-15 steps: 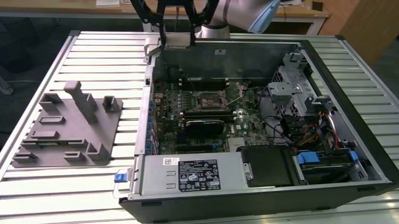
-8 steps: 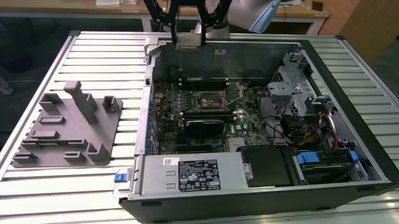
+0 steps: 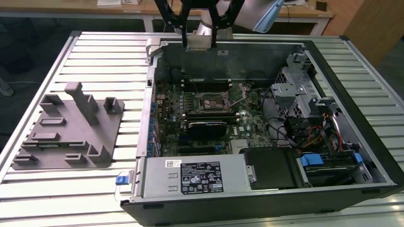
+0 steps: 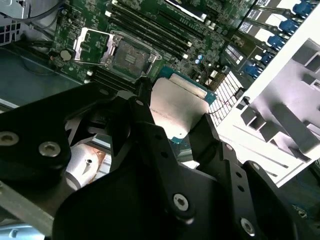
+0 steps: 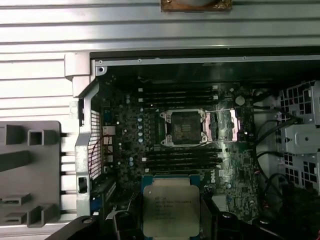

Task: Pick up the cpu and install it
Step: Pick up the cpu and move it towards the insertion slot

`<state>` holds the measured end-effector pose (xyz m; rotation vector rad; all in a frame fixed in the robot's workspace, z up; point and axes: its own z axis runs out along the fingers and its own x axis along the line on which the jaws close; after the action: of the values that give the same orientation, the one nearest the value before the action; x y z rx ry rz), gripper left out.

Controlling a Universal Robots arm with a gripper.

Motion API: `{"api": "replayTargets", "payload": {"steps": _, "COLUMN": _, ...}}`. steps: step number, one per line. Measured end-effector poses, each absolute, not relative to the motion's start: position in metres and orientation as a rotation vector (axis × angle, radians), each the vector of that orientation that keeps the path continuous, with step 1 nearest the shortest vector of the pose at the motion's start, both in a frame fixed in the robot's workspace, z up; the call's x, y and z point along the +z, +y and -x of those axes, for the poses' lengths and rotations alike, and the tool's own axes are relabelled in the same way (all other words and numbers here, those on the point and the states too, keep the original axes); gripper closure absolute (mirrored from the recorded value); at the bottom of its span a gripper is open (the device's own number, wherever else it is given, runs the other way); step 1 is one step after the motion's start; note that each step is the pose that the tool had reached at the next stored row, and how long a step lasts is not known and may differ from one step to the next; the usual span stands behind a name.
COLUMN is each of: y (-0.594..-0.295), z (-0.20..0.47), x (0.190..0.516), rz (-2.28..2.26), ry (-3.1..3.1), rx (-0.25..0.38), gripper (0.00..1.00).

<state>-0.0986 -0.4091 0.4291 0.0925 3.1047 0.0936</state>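
The exterior view stands off my arm, high above one end of the open computer case (image 3: 252, 208). It faces down and across the slatted table (image 3: 101, 47) from far enough to take in the whole case. The first wrist view looks straight down into the case from well above the motherboard (image 5: 125, 145). The second wrist view sits close behind my gripper (image 4: 175, 112), peering slantwise past its black links. Both wrist views share the cpu (image 5: 171, 205) pinched in my jaws; all three share the socket (image 3: 211, 100).
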Motion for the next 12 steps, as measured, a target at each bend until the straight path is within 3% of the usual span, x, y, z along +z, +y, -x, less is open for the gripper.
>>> {"api": "replayTargets", "payload": {"steps": 12, "y": -0.405, "z": 0.084, "x": 0.414, "rz": -0.093, "ry": 3.105, "rx": 0.094, "gripper": 0.45}}
